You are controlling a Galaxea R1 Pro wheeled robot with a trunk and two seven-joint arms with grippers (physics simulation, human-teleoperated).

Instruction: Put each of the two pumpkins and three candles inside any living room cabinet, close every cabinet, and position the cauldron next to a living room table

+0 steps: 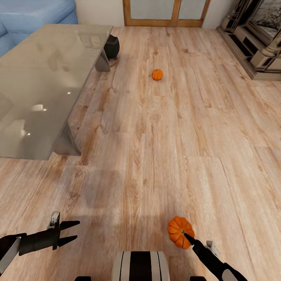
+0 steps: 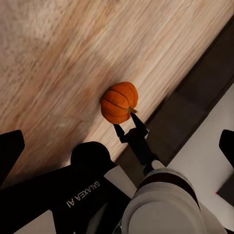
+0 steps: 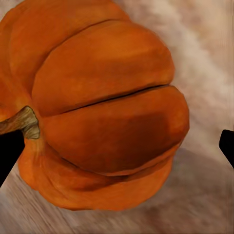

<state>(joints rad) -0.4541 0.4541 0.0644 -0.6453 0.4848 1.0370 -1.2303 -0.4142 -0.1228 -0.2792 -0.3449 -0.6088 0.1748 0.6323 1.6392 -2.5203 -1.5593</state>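
One orange pumpkin [image 1: 180, 231] sits just beyond the fingers of my right gripper [image 1: 188, 236], low at the right in front of my base. In the right wrist view this pumpkin [image 3: 105, 112] is seen beyond both dark fingertips [image 3: 9, 152], stem to one side. The left wrist view shows the same pumpkin [image 2: 120, 102] on the floor with the right gripper [image 2: 128, 126] open at its edge. A second pumpkin [image 1: 157, 74] lies on the floor farther ahead. The black cauldron [image 1: 112, 47] stands at the glass table's far leg. My left gripper [image 1: 69, 232] hangs open and empty at the lower left. Candles are out of view.
A large glass-topped table [image 1: 43, 86] with grey legs fills the left side, with a blue sofa [image 1: 35, 15] behind it. A dark ornate unit [image 1: 253, 39] lines the right wall, and a wooden-framed door [image 1: 166, 11] is at the back. Wooden floor [image 1: 187, 136] stretches ahead.
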